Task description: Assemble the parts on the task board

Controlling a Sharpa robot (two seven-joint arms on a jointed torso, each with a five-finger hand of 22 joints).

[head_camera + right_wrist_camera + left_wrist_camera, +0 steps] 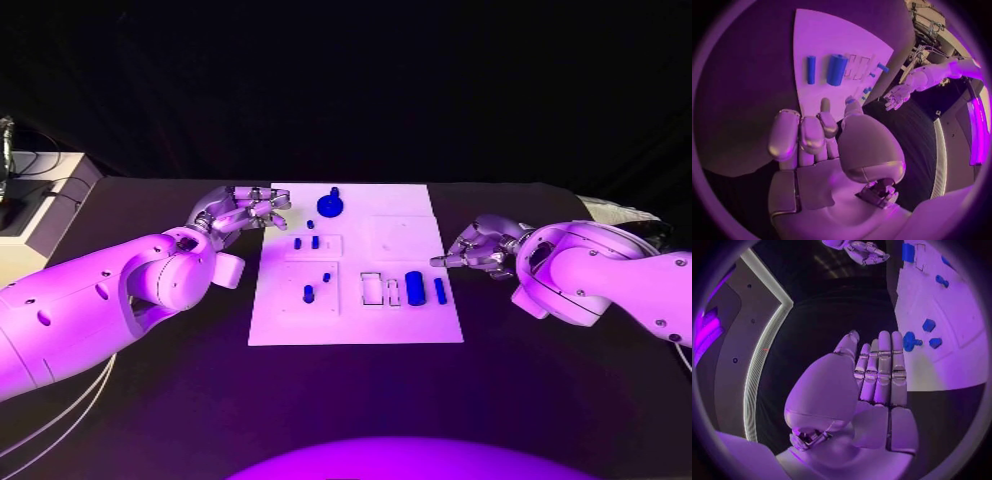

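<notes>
The white task board (361, 320) lies in the middle of the black table. A round blue knob part (330, 206) stands near its far edge, with several small blue pieces (309, 293) on its left half. A thick blue cylinder (415, 288) and a slim blue bar (440, 291) lie toward the right, next to white frames (372, 289). My left hand (245, 210) hovers at the board's far left corner, fingers straight (879, 370), holding nothing; the knob (909, 341) lies just beyond them. Off the board's right edge my right hand (483, 247) is loosely curled and holds nothing (817, 135).
A pale box with cables (43, 195) sits at the table's far left edge. Bare black table (361, 400) stretches between the board and me, and on both sides of the board under the arms.
</notes>
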